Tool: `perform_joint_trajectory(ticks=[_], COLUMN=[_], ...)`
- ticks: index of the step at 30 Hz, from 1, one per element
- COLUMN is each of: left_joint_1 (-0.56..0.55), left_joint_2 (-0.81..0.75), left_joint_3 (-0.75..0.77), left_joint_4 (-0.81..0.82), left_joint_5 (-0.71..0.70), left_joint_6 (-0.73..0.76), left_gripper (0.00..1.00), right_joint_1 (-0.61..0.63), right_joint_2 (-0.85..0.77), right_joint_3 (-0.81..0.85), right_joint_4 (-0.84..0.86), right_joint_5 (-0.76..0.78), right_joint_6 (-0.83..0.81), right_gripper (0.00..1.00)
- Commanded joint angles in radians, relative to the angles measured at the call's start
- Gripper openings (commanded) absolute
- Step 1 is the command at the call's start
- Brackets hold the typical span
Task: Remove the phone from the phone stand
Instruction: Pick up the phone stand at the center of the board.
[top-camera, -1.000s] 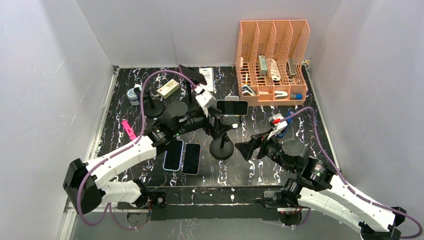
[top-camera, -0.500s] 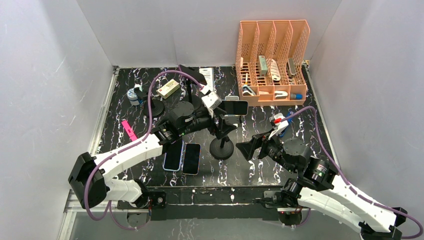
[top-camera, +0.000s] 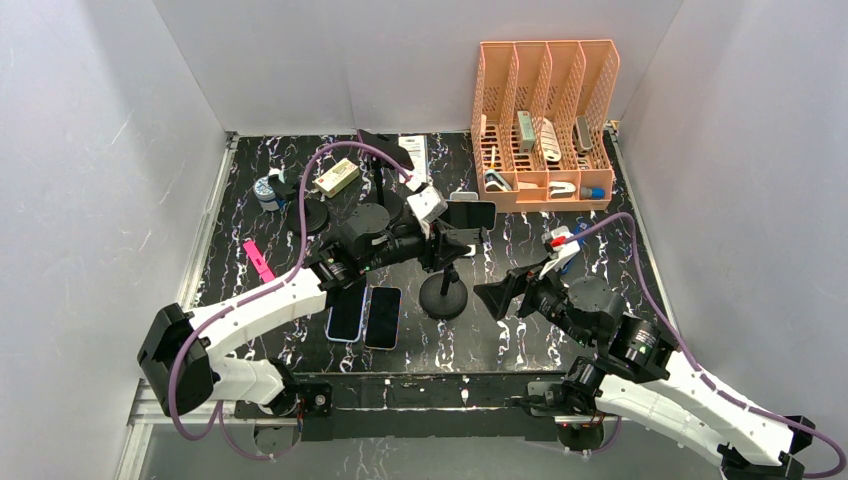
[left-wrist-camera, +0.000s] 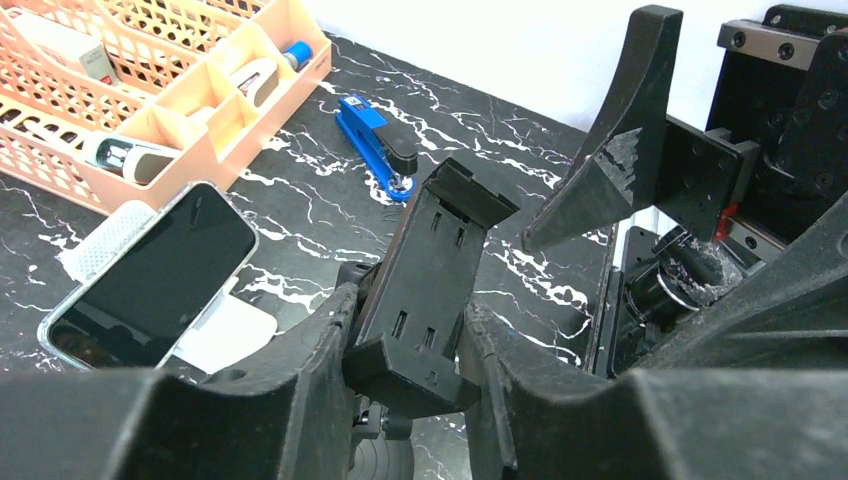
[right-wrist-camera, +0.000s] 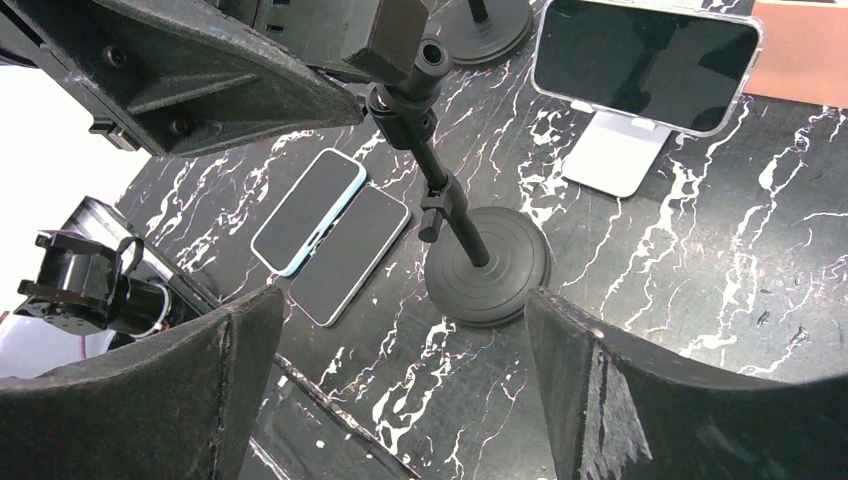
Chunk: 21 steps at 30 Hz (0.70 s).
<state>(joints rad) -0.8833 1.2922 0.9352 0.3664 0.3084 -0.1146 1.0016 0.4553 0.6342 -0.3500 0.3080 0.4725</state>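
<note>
A phone (top-camera: 470, 214) (left-wrist-camera: 150, 275) (right-wrist-camera: 645, 62) lies sideways on a white phone stand (right-wrist-camera: 615, 155) (left-wrist-camera: 225, 335) at the middle back. In front of it stands a black pole phone stand with a round base (top-camera: 444, 297) (right-wrist-camera: 487, 265). Its cradle (left-wrist-camera: 425, 290) holds no phone. My left gripper (top-camera: 455, 243) (left-wrist-camera: 410, 350) is shut on that cradle, one finger against each side. My right gripper (top-camera: 500, 295) (right-wrist-camera: 400, 390) hangs open just right of the black base, with nothing between its fingers.
Two phones (top-camera: 365, 315) (right-wrist-camera: 330, 235) lie flat left of the black base. An orange organiser (top-camera: 545, 125) stands at the back right, and a blue stapler (left-wrist-camera: 375, 145) lies in front of it. A second black stand (top-camera: 305, 212) and a pink item (top-camera: 257, 258) are on the left.
My left gripper has moved a little right onto the black stand's cradle and closed on it. The right arm has hardly moved.
</note>
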Motion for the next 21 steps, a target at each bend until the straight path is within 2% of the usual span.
perform_joint_trajectory(ticks=[1, 5, 17, 21], left_joint_1=[-0.009, -0.016, -0.023, -0.023], left_joint_2=[-0.033, -0.062, -0.194, -0.256], left_joint_3=[0.061, 0.098, 0.188, 0.213], left_joint_4=[0.0, -0.014, -0.101, -0.212], left_joint_5=[0.008, -0.002, -0.094, -0.221], left_joint_6=[0.037, 0.057, 0.092, 0.135], left_gripper=[0.15, 0.0, 0.0, 0.0], right_joint_1=[0.0, 0.0, 0.0, 0.0], right_joint_2=[-0.019, -0.023, -0.02, -0.01], right_joint_3=[0.054, 0.058, 0.08, 0.082], right_joint_4=[0.011, 0.007, 0.011, 0.027], right_joint_5=[0.024, 0.027, 0.025, 0.014], right_joint_6=[0.006, 0.004, -0.017, -0.02], right_gripper=[0.97, 0.97, 0.97, 0.97])
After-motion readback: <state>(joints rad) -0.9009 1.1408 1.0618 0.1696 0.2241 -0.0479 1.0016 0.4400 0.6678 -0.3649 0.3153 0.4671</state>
